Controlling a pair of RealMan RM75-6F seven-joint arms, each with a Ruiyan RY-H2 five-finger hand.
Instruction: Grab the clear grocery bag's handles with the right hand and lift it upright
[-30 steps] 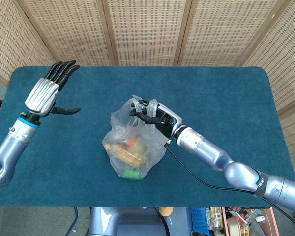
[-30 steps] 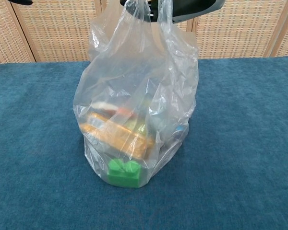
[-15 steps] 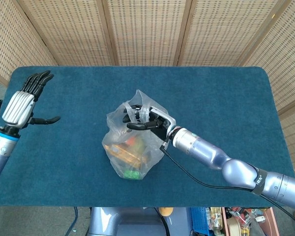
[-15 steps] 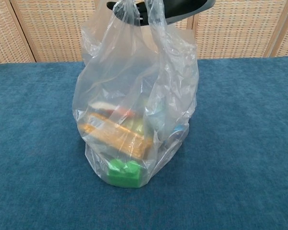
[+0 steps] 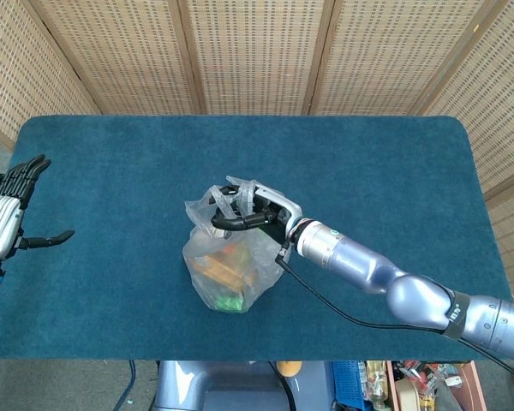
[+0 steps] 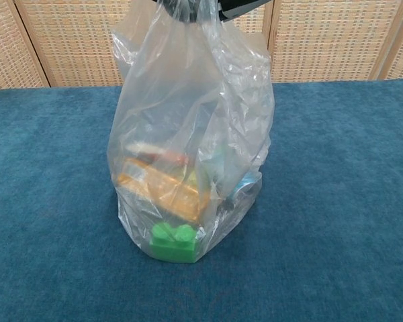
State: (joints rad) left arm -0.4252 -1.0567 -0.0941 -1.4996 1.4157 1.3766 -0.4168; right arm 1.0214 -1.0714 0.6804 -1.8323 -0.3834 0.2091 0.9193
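My right hand [image 5: 248, 216] still holds the handles [image 5: 236, 195], and the bag [image 6: 188, 144] now stands upright on the tabletop [image 5: 394, 171]. My left hand [image 5: 4, 221], fingers apart and empty, has drawn off to the far left edge.

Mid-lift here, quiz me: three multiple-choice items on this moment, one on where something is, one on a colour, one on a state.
1. Where is the left hand?
A. at the table's left edge, away from the bag
B. under the bag
C. on the handles

2. What colour is the block at the bag's bottom?
A. red
B. green
C. white

3. How is the clear bag?
A. flat on its side
B. upright, handles gathered in the right hand
C. upside down

Answers: 1 A, head view shows it far left, fingers spread. 2 B, chest view shows bright green. 3 B, bag stands tall beneath the hand.
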